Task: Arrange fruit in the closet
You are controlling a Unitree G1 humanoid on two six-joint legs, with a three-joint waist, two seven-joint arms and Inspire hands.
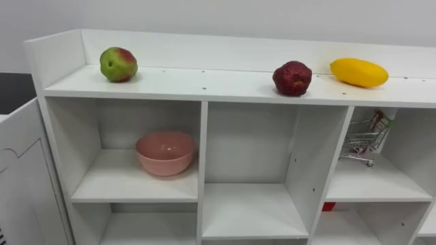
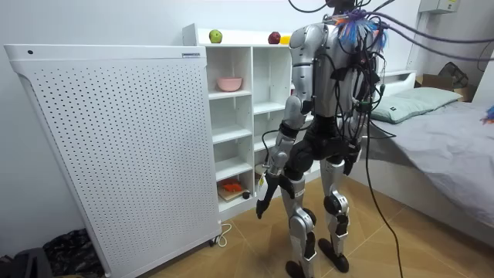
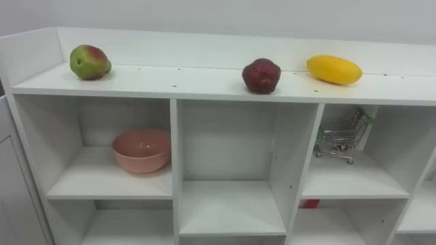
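Note:
Three fruits lie on the top board of the white closet [image 1: 204,87]: a green and red apple [image 1: 118,64] at the left, a dark red fruit [image 1: 292,77] right of the middle, and a yellow mango [image 1: 359,73] further right. A pink bowl [image 1: 165,152] stands in the upper left compartment. In the room view I stand upright facing the closet [image 2: 231,116], and my left hand [image 2: 266,189] hangs low at my side, away from the shelves and holding nothing.
A small wire shopping cart [image 1: 364,139] stands in the upper right compartment. A tall white perforated panel [image 2: 116,147] stands beside the closet on the room view's left. A bed [image 2: 432,116] lies to my right. Something orange [image 2: 231,187] lies on a low shelf.

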